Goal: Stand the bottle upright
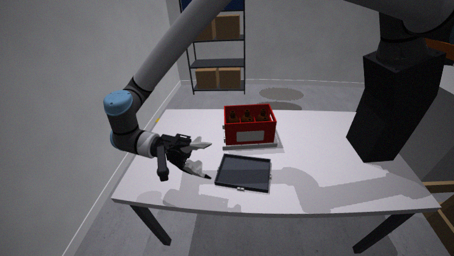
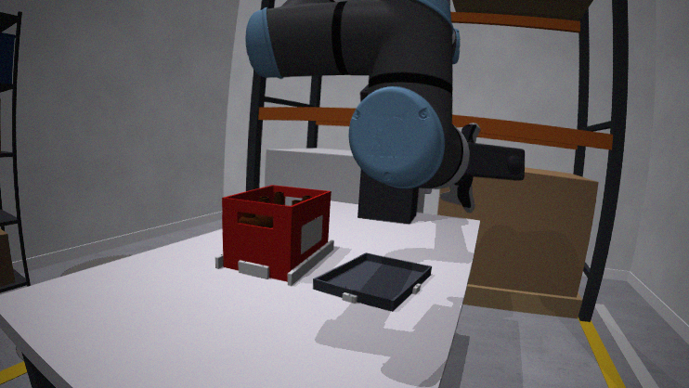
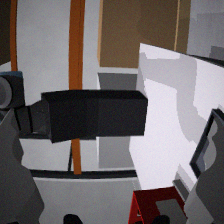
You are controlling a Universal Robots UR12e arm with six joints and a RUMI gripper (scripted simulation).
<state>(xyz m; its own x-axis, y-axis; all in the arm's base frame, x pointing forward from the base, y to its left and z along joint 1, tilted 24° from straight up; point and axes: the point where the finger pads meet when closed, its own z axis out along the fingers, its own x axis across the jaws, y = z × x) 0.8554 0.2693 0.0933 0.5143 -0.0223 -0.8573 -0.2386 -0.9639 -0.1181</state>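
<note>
Room light: dim and greyish, with the walls left in soft gloom
Counter point(image 1: 317, 136) point(image 2: 159, 308) point(image 3: 155, 130): brightly lit from above, pale, its white nearly washed out in places
Arm shadows: cast broad and grey over the counter, fairly crisp at the edges, and across part of the tray point(image 1: 243, 173) point(image 2: 373, 279) point(image 3: 200, 155)
Crate point(image 1: 249, 133) point(image 2: 257, 245) point(image 3: 155, 197): interior sunk in shade, the bottles point(image 1: 246, 117) point(image 2: 279, 198) barely picked out
Grain: fine speckle was spread over all views
Wrist view: softened, small detail blurred
</note>
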